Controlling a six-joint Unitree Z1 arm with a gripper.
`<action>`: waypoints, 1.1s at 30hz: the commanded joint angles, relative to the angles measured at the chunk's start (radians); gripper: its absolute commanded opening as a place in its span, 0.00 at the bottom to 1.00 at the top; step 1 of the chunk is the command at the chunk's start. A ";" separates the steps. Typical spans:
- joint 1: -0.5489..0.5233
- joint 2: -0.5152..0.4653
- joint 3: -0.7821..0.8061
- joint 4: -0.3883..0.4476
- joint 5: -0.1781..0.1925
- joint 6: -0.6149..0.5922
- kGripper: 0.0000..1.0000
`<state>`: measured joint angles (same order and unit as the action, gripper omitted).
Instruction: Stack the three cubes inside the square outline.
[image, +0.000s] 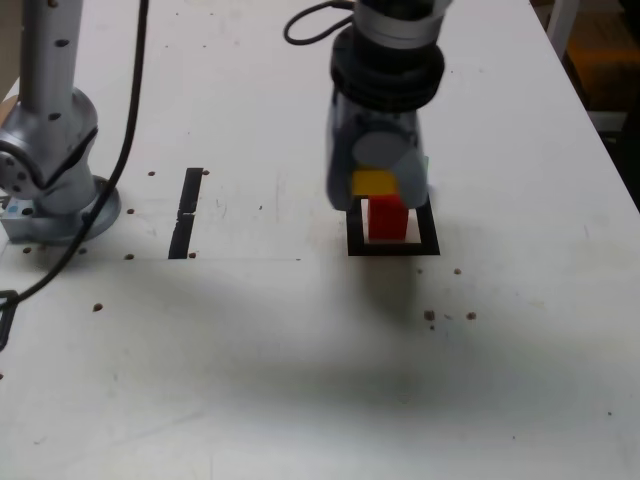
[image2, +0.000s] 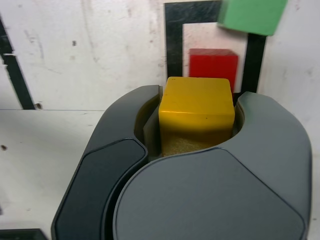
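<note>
My gripper (image: 383, 180) is shut on the yellow cube (image: 374, 183), which fills the gap between the dark jaws in the wrist view (image2: 196, 112). The red cube (image: 387, 218) stands inside the square outline (image: 393, 247) on the white table. The yellow cube hangs at the red cube's top edge, slightly toward the exterior view's left; I cannot tell if they touch. In the wrist view the red cube (image2: 213, 63) lies just beyond the yellow one, within the square outline (image2: 173, 40). The green cube (image2: 252, 15) sits over the outline's far corner, and is mostly hidden behind the gripper (image: 425, 168).
A straight black tape strip (image: 186, 212) lies at the exterior view's left. The arm's silver base (image: 50, 150) and a black cable (image: 130, 130) stand further left. Small dark specks dot the table. The table's right edge (image: 600, 130) runs past the outline.
</note>
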<state>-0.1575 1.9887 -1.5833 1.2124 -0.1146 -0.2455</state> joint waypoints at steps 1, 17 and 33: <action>0.007 0.018 -0.012 -0.004 -0.003 0.005 0.23; 0.021 0.070 -0.024 -0.019 -0.027 0.023 0.25; 0.024 0.058 0.003 -0.027 -0.034 0.048 0.60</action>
<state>-0.1370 2.0571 -1.5815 1.1872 -0.1474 -0.2008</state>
